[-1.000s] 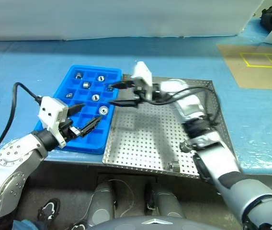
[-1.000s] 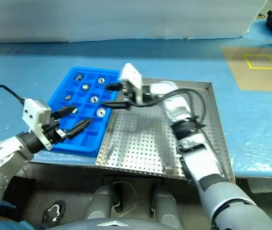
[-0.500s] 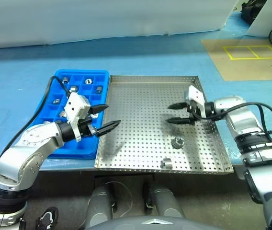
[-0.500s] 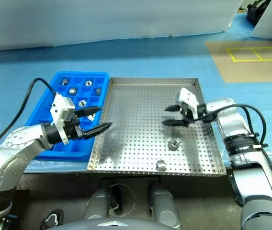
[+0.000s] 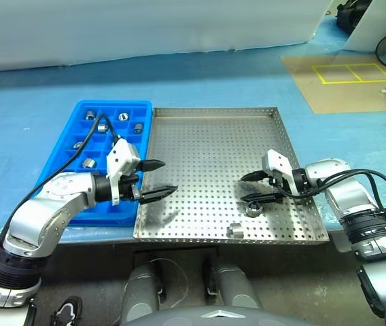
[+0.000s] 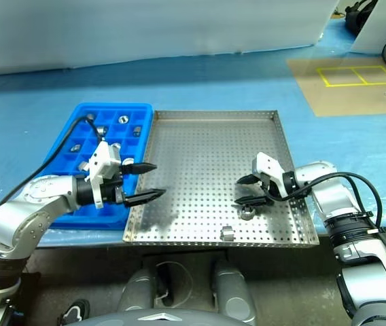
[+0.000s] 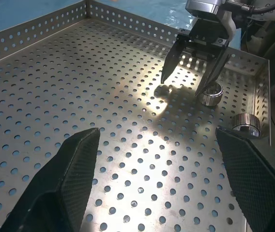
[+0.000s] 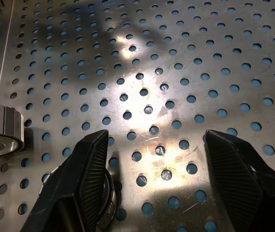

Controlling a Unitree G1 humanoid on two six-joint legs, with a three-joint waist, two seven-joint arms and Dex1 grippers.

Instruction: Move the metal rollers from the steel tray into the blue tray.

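Right gripper (image 5: 253, 187), black fingers spread and grasping nothing, hangs low over the near right part of the large square perforated steel tray (image 5: 206, 146), one fingertip just beside a small shiny metal roller (image 5: 252, 208); a second roller (image 5: 234, 231) lies against the near rim. Left gripper (image 5: 160, 178), likewise released and empty, sits over the steel tray's left edge beside the bright blue compartmented plastic tray (image 5: 77, 129), which holds several rollers (image 5: 89, 162). Both trays rest at the near edge of a pale blue covered surface (image 5: 200, 75); the steel floor between the grippers lies open.

A table covered in pale blue sheeting (image 5: 37, 88) carries everything. The steel tray (image 5: 213, 136) and the blue tray (image 5: 71, 129) lie on it, touching side by side.
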